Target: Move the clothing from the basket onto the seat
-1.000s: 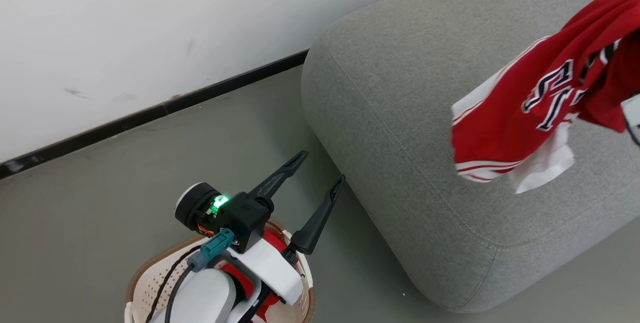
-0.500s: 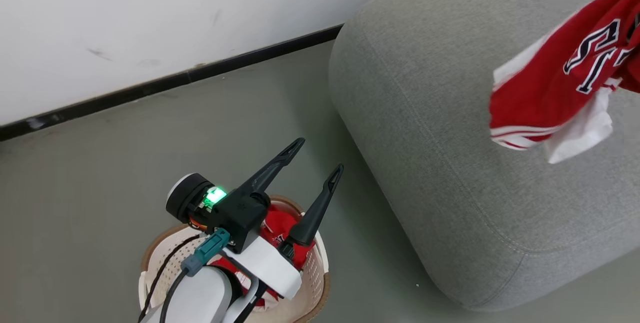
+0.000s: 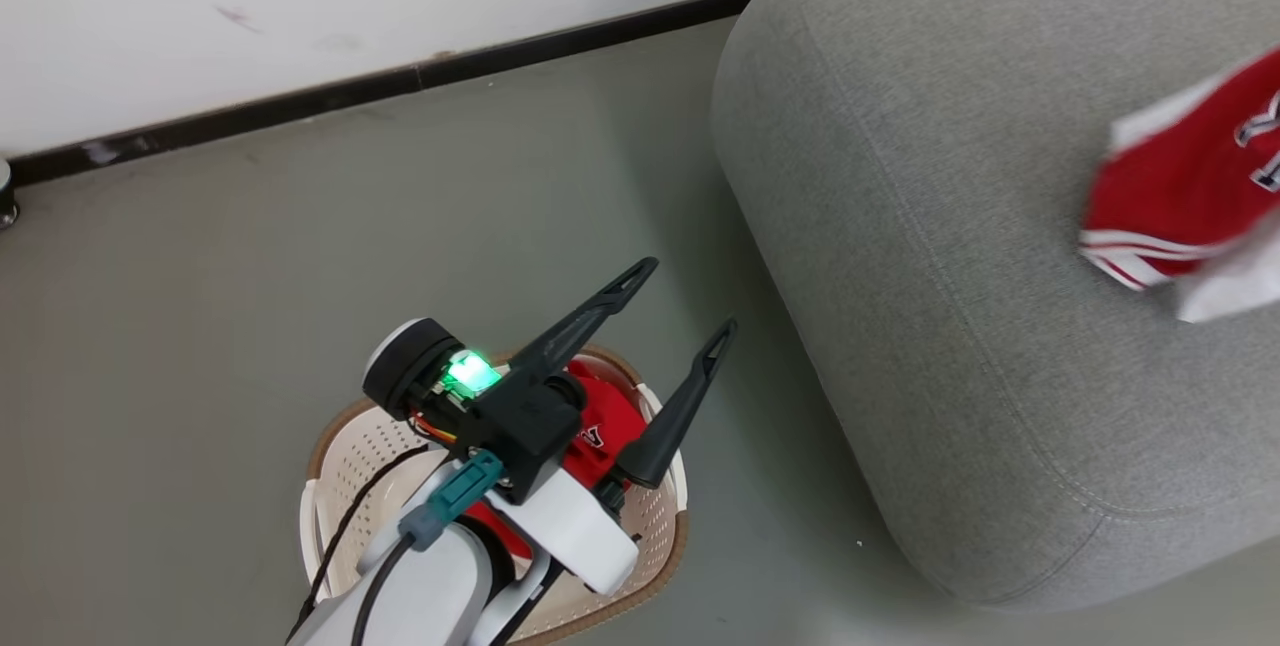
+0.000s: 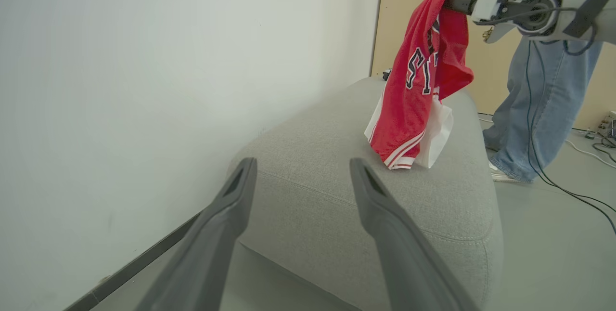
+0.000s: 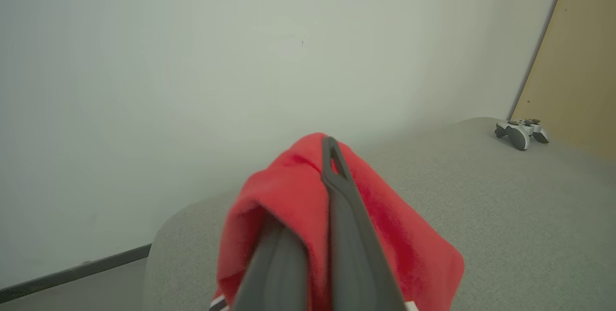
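The left gripper hangs just above the basket, its two dark fingers spread wide with nothing between them, pointing toward the seat. The basket stands on the grey floor at the near left, close to the seat's near left corner but apart from it. A red garment with white-edged lettering lies bunched inside it, partly hidden by the arm. To the right, the right gripper is up over the seat with its fingers pressed together, pinching a second red garment by a fold near its top. That piece hangs down over the seat's top, showing navy-and-white lettering, white stripes at the hem and a white lining; whether its lowest edge touches the cushion I cannot tell. A grey game controller lies on the far end of the seat. Beyond the seat a person's legs in blue jeans stand on the floor, and a white wall with a dark skirting board runs along the far left.
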Controlling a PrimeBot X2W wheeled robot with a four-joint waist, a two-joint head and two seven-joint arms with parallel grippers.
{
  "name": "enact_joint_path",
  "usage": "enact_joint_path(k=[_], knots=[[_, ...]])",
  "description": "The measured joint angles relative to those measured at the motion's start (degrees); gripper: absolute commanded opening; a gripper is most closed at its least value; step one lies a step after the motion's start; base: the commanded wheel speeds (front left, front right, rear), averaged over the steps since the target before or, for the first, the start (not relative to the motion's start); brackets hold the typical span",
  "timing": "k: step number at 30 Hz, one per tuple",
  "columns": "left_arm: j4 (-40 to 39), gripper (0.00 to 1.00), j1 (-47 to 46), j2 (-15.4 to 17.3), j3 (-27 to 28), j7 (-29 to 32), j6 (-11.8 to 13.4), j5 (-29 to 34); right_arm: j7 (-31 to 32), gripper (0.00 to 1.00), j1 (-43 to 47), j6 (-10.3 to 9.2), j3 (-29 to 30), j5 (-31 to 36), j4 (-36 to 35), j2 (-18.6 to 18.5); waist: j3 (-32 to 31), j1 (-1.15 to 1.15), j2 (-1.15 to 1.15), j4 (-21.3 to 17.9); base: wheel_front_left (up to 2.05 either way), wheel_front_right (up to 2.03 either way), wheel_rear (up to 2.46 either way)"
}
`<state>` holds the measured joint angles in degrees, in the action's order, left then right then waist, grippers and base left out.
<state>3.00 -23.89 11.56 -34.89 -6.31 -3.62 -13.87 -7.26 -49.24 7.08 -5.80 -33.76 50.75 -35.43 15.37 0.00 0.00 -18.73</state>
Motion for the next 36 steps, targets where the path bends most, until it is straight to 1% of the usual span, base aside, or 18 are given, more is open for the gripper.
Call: enact_joint_path(k=[6,11,17,27,36], knots=[[-0.5,1.00,-1.4,-0.5,-1.3,1.3,-0.5,0.0,-1.9,0.00,0.2,0.00,0.5,0.0,2.8,3.1,2.1,0.00,0.00,1.0,0.00,0.00,0.00],[-1.0,1.00,-2.6,-0.6,-1.7,1.9,-1.0,0.5,-2.9,0.00,0.1,0.00,0.1,0.0,3.9,4.3,3.8,0.00,0.00,1.6,0.00,0.00,0.00],[-1.3,1.00,-3.9,-0.6,-2.0,2.5,-1.2,0.5,-3.1,0.00,0.2,0.00,-0.4,0.0,6.2,6.8,5.7,0.00,0.00,1.9,0.00,0.00,0.00],[-1.2,1.00,-4.7,0.3,-1.7,2.8,-1.5,0.6,-3.1,0.00,1.5,0.00,-0.3,-0.3,10.8,8.8,7.9,0.00,0.00,2.1,0.00,0.00,0.00],[-0.6,1.00,-5.5,0.5,-1.5,2.7,-1.5,0.6,-3.1,0.00,2.4,0.00,-1.7,-1.2,11.3,10.4,8.3,0.00,0.00,1.7,0.00,0.00,0.00]])
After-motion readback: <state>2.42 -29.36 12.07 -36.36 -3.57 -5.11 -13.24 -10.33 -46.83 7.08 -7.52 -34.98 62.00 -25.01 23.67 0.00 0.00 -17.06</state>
